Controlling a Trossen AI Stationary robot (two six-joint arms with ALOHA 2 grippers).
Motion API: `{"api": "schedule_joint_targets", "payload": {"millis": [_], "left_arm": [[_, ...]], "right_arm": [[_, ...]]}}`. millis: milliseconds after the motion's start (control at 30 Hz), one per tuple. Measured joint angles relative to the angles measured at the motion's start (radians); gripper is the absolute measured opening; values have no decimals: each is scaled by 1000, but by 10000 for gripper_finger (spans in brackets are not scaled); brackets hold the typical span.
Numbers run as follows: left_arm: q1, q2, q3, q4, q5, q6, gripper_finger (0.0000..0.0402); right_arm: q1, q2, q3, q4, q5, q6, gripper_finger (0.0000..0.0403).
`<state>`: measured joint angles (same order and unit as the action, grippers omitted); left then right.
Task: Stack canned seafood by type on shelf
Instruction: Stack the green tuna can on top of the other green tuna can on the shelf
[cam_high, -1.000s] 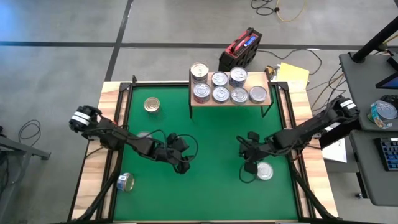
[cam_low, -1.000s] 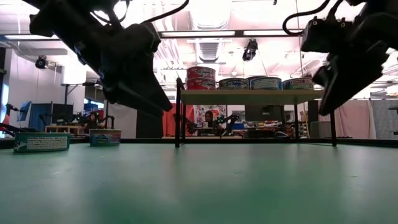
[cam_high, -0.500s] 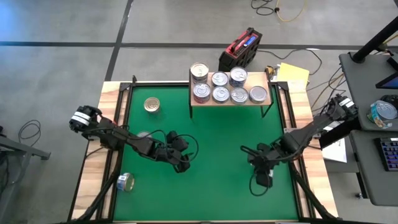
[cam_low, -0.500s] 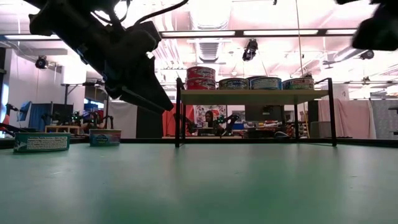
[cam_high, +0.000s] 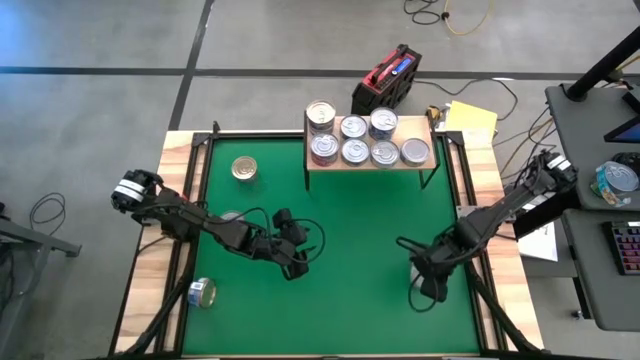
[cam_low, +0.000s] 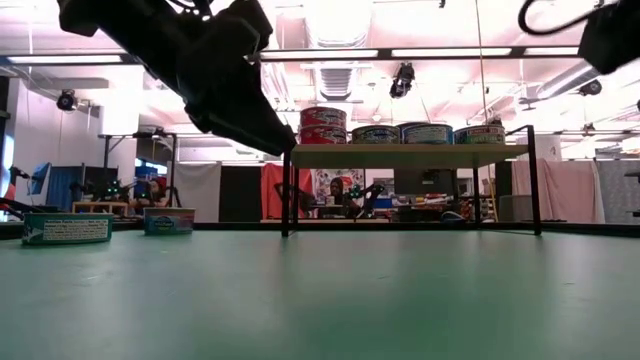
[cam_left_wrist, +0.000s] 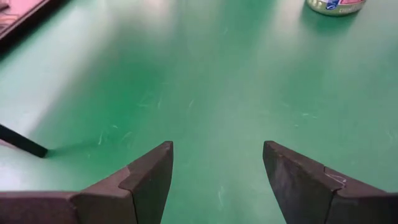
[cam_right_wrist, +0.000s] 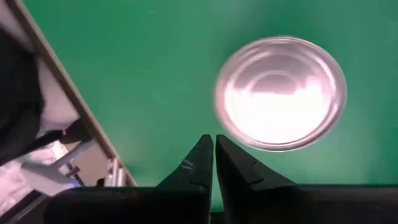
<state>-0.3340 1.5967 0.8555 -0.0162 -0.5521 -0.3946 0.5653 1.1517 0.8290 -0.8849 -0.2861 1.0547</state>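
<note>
**Right arm pulls back, fingers shut and empty, over a loose tin**

Since a second ago, the right end effector (cam_high: 432, 290) has swung from mid-mat toward the near right of the desk (cam_high: 150, 290), and its fingers have pinched fully together on nothing. In the right wrist view a silver-topped tin (cam_right_wrist: 280, 93) lies on the green mat (cam_high: 350, 240) just ahead of the closed fingertips, apart from them. The left end effector (cam_high: 292, 262) hovers left of centre, jaws wide and empty. More than seven tins sit on the shelf (cam_high: 432, 130) at the far edge; a gold-topped tin (cam_high: 243, 168) and a blue-labelled tin (cam_high: 202, 293) remain on the left. The risk: descending with fingers shut would shove or tip the silver tin rather than grasp it, possibly pushing it toward the mat's near right border.
</note>
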Motion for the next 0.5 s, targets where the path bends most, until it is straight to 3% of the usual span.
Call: {"api": "schedule_joint_targets", "payload": {"millis": [500], "left_arm": [[0,0,0,-2,-42,20,233]], "right_arm": [[0,-25,-140,5,159,72,9]]}}
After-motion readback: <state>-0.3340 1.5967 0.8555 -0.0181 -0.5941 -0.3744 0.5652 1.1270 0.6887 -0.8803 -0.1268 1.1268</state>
